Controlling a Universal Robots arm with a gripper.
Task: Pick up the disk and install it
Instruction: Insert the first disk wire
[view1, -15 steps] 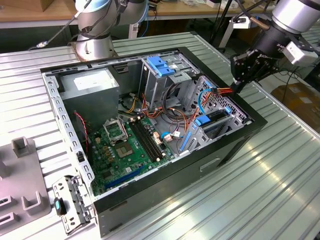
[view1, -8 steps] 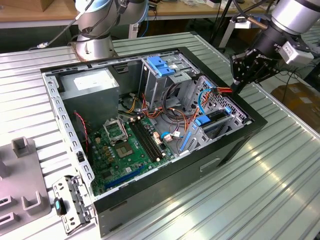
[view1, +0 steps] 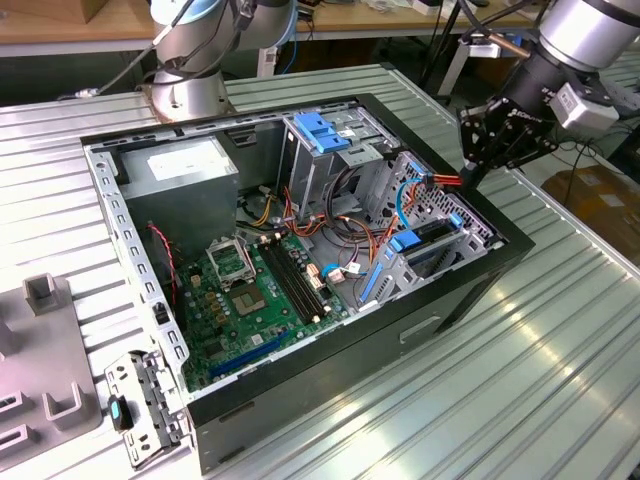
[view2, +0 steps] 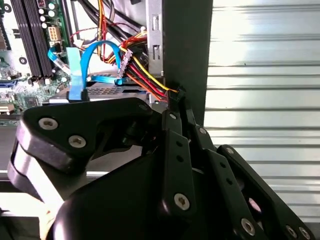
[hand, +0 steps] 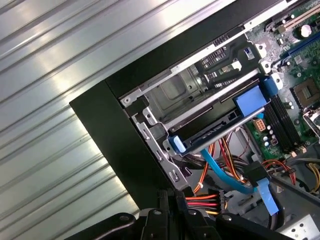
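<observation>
Hovering gripper: the gripper (view1: 466, 180) is hanging over the far edge of the open computer case (view1: 330, 395), on the exterior view's right, just beside the drive cage (hand: 150, 120).
Claw: its fingers (view2: 172, 125) are looking clenched, with the tips meeting against the wire bundle (view2: 145, 75). They are pinching a wire.
Disk: the disk (hand: 215, 127) is sitting inside the cage in the first wrist view, with blue rails showing at both of its ends. It is lying near the claw and is not in its grasp.
Cables: red, yellow and black wires are crowding the fingertips, and a blue data cable (hand: 220, 172) is looping down just beside the disk.
Step in hand: by the look of it, the disk is already lying in its bay, and the work is centring on the cabling at the disk's near end.
Next move: as a judgement, any motion here is calling for slow, short travel, keeping the fingers from snagging the bundle or scraping the case wall.
</observation>
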